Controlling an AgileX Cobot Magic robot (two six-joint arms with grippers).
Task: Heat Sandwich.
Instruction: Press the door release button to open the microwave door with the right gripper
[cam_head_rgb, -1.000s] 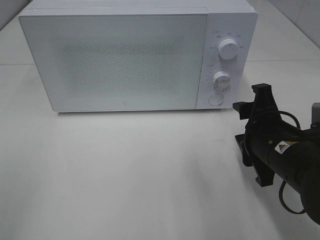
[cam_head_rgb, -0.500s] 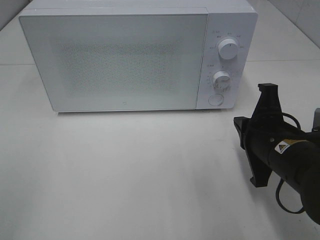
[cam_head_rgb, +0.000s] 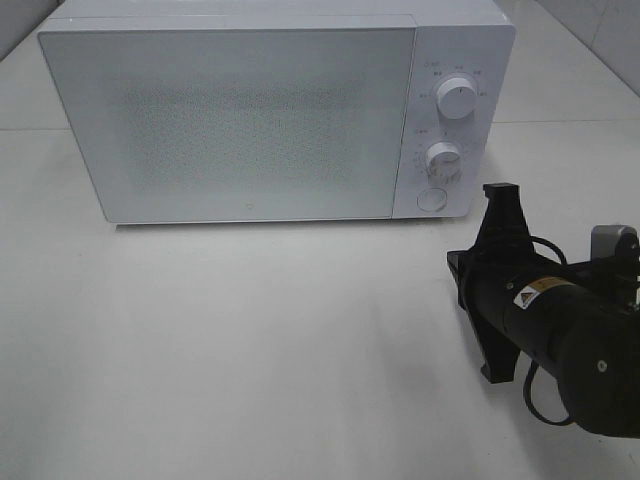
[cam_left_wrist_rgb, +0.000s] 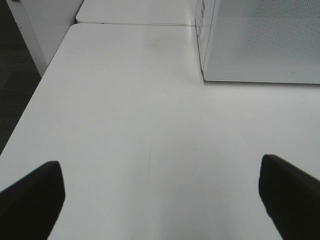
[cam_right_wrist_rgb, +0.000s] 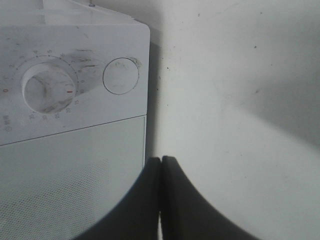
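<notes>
right gripper (cam_right_wrist_rgb: 161, 162): fingers pressed together, holding nothing, tips pointed at the microwave (cam_head_rgb: 240, 120) near its lower right front corner, just below the round button (cam_right_wrist_rgb: 120, 76) and not touching it

left gripper (cam_left_wrist_rgb: 160, 194): fingers spread wide, empty, over the bare table (cam_head_rgb: 250, 350) in front of the microwave's left end

sandwich: not seen in any view; the microwave door (cam_head_rgb: 230, 120) is shut and frosted, so it cannot be told whether it sits inside

handling, as judgement: a stacked sandwich is likely light, soft and easily crushed, with layers that slide apart; a gentle pinch low across the bread faces, or lifting whatever it rests on, seems safest

surroundings: two dials, upper (cam_head_rgb: 457, 98) and lower (cam_head_rgb: 441, 160), stand above the round button on the microwave's right panel

obstruction: the shut door blocks any reach into the cavity; the table before the microwave shows nothing else
</notes>
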